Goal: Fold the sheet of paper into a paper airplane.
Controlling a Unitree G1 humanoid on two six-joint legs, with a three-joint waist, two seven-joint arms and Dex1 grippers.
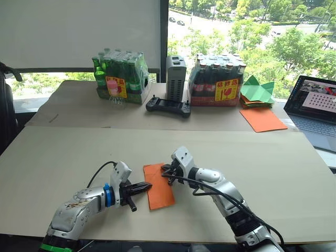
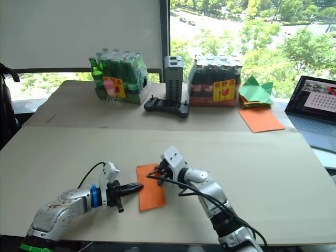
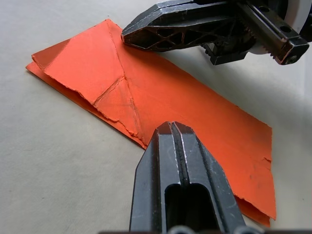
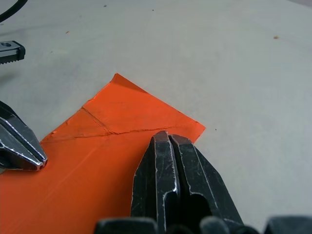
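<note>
Bright daylight from the window (image 1: pixel 247 37), sharp views.

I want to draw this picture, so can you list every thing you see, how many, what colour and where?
sheet of paper: one, bright orange, folded, near table edge between the pincers
table: one, beige
green bottle pack: one, far left
dark bottle pack: one, far middle
grey box: one, between the packs
controller: one, black, before the grey box
green paper shapes: a pile, far right
larger orange sheet: one, beside them
laptop: one, open, far right
left pincer: black, shut, at the paper's left edge
right pincer: black, shut, on the paper's far end
</note>
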